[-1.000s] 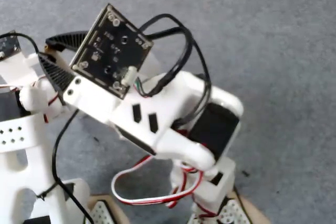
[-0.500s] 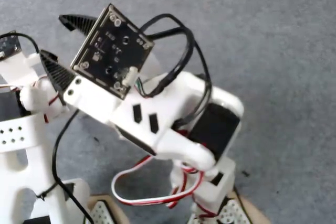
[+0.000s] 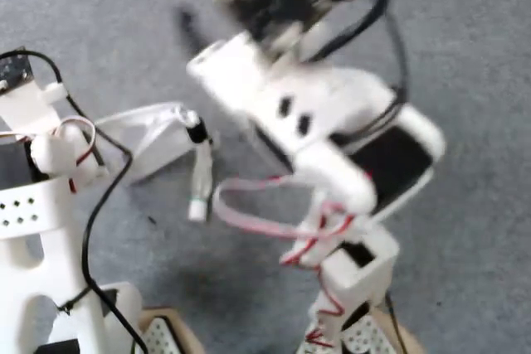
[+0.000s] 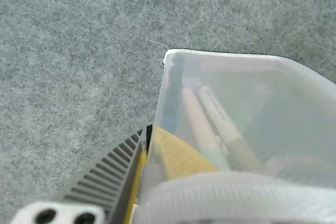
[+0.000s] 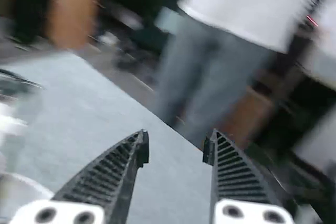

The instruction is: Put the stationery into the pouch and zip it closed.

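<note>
A translucent white mesh pouch lies on the grey table at the left. A white stick-shaped item lies at its right end; I cannot tell whether it is inside. In the left wrist view the pouch holds several pens, and its zipper edge runs along the far side. My left gripper is shut on the pouch's near corner, one ribbed finger beside the mesh. My right arm is raised above the table. Its gripper is open, holds nothing, and points toward the room.
Grey felt covers the table, with free room at the right and far side. The left arm's white body stands at the left edge. Red and white cables hang under the right arm. Both arm bases sit at the near edge.
My right gripper opened wider near the pouch, then the arm swung up and to the right, uncovering the pouch and white item. The left arm stayed in place.
</note>
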Tool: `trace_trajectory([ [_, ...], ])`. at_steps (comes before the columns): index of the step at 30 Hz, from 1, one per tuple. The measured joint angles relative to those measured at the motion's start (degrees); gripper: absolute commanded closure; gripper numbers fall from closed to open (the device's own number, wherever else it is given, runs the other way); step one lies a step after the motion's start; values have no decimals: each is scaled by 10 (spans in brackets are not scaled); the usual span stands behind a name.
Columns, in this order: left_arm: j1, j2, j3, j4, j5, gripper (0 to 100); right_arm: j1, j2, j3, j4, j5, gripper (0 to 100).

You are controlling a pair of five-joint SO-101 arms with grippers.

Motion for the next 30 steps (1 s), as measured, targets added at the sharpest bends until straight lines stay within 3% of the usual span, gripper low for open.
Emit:
trace_trajectory([
  [5,0,0,0,0,0,971,129,18,0,4,0,811],
  [12,-9,0,0,-1,0,971,215,72,0,5,0,811],
  [17,-36,0,0,-1,2,971,224,162,49,5,-5,811],
  [24,-70,0,0,-1,2,971,226,279,179,5,-129,811],
  [30,-72,0,0,-2,2,971,225,352,181,5,-156,807],
])
